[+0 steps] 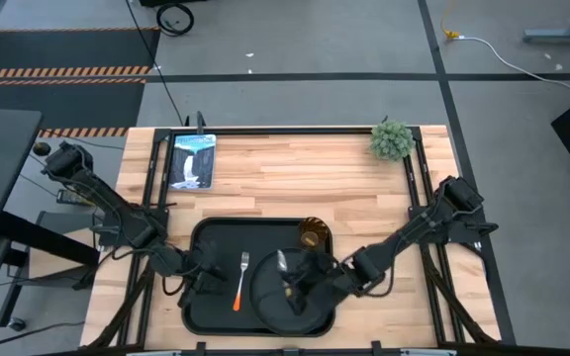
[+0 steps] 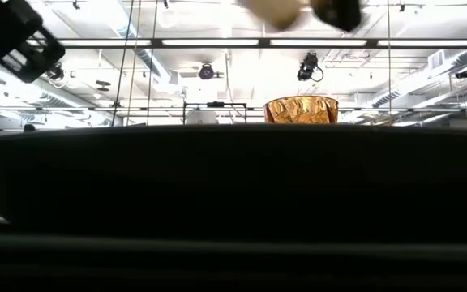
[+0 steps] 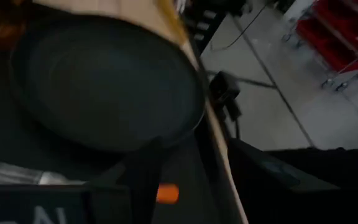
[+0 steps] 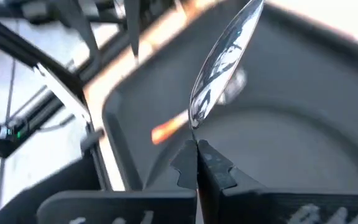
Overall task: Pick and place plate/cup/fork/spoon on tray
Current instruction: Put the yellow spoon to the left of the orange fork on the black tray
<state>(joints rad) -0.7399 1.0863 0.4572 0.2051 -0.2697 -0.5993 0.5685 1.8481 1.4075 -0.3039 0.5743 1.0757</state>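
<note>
Right gripper (image 4: 197, 152) pinches spoon (image 4: 219, 59) over plate (image 4: 291, 155).

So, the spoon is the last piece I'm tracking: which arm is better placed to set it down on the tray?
Right. The right gripper is shut on the spoon above the plate on the tray. The left gripper hangs beside the fork.

A robotics lab or industrial test hall is indicated. A butcher-block table (image 1: 295, 168) is set on a grey concrete floor (image 1: 315, 40) marked with dark tape lines and orange-black hazard striping (image 1: 62, 71). Exposed ceiling ducts (image 2: 428, 81), strip lights and hung equipment are seen in the low view. Red storage bins (image 3: 344, 34) are seen beyond the table.
</note>
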